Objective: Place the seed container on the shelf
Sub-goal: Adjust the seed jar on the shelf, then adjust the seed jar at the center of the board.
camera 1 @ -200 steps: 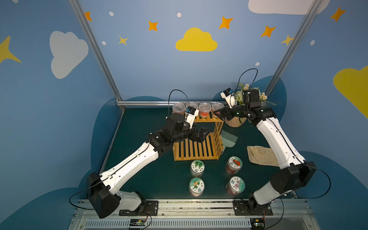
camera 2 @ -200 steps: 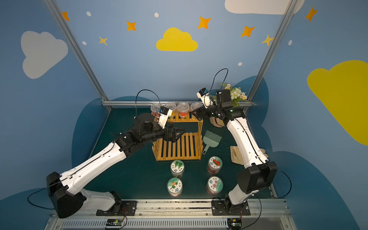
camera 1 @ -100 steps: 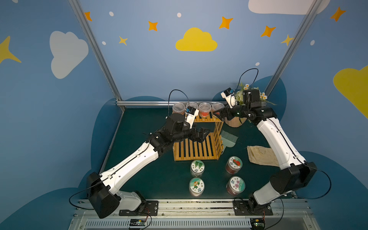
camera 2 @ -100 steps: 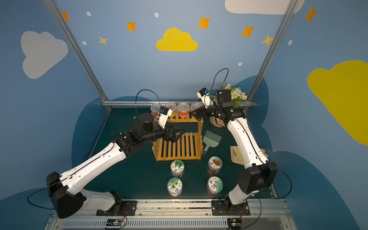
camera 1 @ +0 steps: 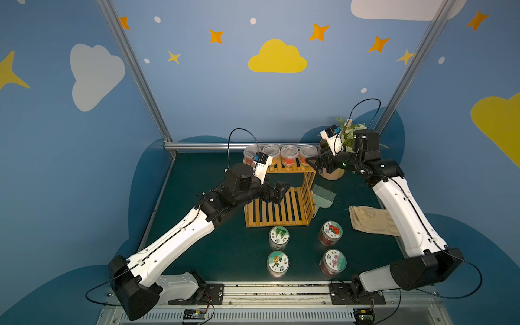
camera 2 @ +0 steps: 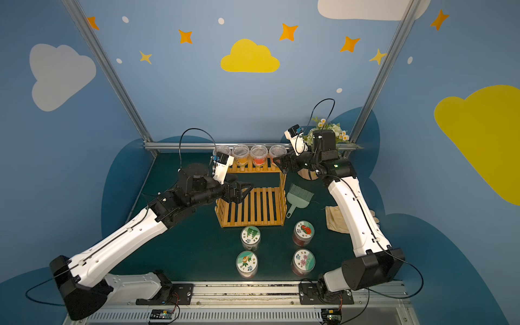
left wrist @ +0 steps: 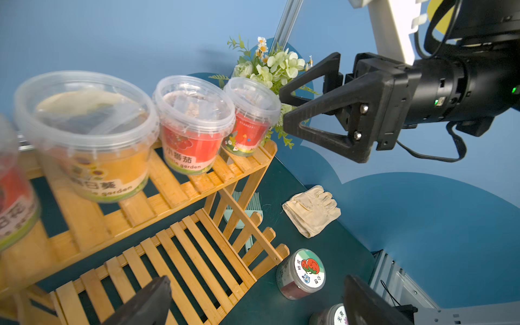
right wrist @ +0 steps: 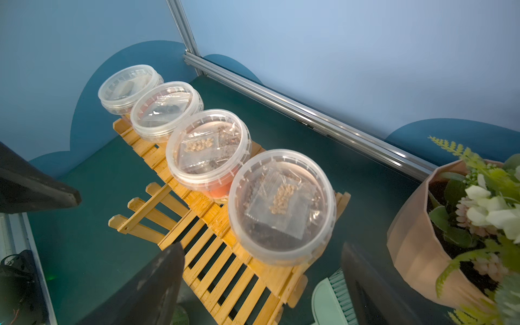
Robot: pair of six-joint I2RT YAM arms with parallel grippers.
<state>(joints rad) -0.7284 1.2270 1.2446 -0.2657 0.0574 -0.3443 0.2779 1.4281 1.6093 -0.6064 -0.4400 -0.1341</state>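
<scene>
Fingers [left wrist: 361, 121] of the right gripper [left wrist: 282, 106] are spread wide, empty; the end tub [right wrist: 281, 208] could be knocked off the shelf [right wrist: 213, 219] if clipped on retreat.

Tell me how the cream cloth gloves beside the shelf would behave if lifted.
The cream gloves lie creased and flat, so they would probably droop rather than hold shape. Thin cloth suggests they are light. Pushed, they would likely bunch up on the dark green tabletop.
</scene>
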